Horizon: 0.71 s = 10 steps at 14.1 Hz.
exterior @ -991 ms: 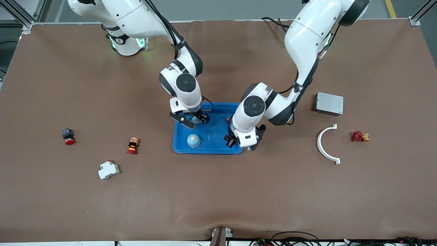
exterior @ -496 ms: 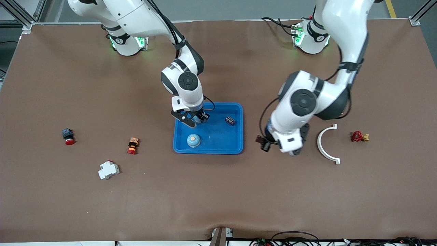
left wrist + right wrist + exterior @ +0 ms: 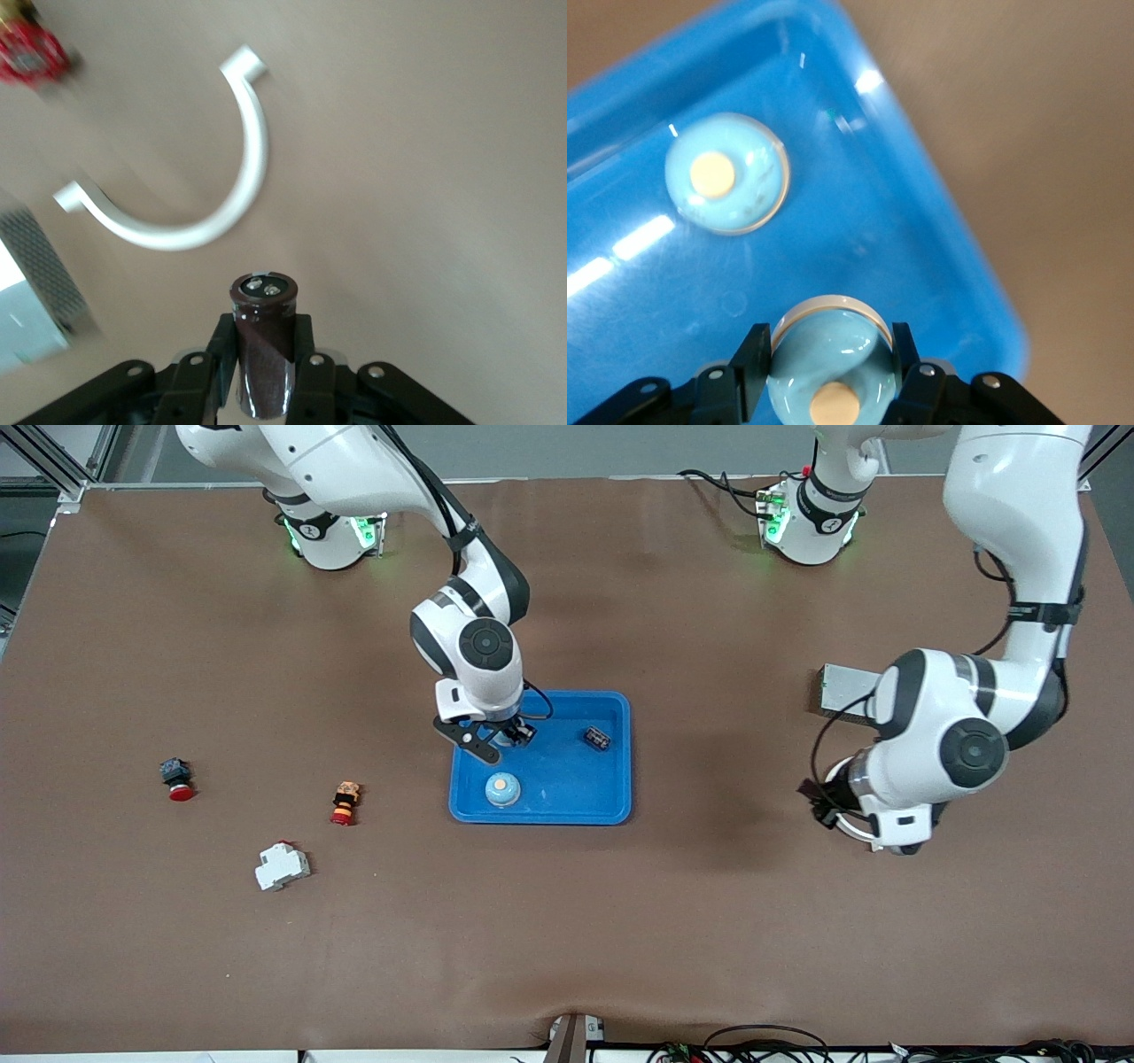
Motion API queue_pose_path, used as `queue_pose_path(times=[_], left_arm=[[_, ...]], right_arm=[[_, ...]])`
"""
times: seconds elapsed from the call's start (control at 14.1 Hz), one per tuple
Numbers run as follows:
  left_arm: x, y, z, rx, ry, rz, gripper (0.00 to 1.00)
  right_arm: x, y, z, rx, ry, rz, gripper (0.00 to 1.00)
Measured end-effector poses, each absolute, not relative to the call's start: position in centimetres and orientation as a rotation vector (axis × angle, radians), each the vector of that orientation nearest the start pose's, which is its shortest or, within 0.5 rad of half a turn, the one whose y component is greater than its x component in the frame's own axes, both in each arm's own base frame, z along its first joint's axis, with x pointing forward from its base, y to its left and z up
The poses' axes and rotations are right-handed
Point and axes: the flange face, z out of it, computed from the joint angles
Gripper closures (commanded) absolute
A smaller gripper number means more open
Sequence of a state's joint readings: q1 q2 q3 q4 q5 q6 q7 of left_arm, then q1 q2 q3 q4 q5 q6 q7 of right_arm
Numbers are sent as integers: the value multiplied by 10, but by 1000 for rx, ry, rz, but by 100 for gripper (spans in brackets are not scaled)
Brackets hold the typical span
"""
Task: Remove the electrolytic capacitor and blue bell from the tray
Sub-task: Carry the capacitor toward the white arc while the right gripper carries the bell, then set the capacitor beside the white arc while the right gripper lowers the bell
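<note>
While the left gripper clamps one capacitor over the table, the right gripper squeezes a bell over the tray's ten-o'clock corner; another bell and capacitor remain inside.

toward the left arm's end: white curved bracket partly hidden, grey metal box, red valve. toward the right arm's end: red push button, orange-red switch, white breaker nearest the front camera.

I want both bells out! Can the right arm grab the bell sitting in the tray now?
Probably not yet: the right gripper is shut on another bell. The loose bell lies uncovered in the tray.
</note>
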<state>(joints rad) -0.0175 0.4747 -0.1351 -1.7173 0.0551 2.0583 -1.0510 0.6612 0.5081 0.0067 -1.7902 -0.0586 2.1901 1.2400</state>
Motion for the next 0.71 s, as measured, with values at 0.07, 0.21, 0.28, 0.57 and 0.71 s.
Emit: queue_pose_path(times=[0.07, 0.21, 0.28, 0.57, 0.71], left_arm=[[644, -73, 299, -2772, -1277, 172, 100], [641, -48, 289, -2764, -1203, 152, 100], [640, -36, 284, -2776, -1177, 142, 100], [636, -5, 252, -2789, -1149, 115, 100], [636, 6, 233, -2781, -1138, 108, 100]], right_arm=[[519, 379, 285, -3162, 807, 62, 100], [547, 320, 345, -3190, 686, 88, 100], [560, 283, 373, -3190, 627, 84, 100], [578, 150, 416, -3183, 352, 7, 100], [577, 85, 400, -3186, 216, -11, 100]])
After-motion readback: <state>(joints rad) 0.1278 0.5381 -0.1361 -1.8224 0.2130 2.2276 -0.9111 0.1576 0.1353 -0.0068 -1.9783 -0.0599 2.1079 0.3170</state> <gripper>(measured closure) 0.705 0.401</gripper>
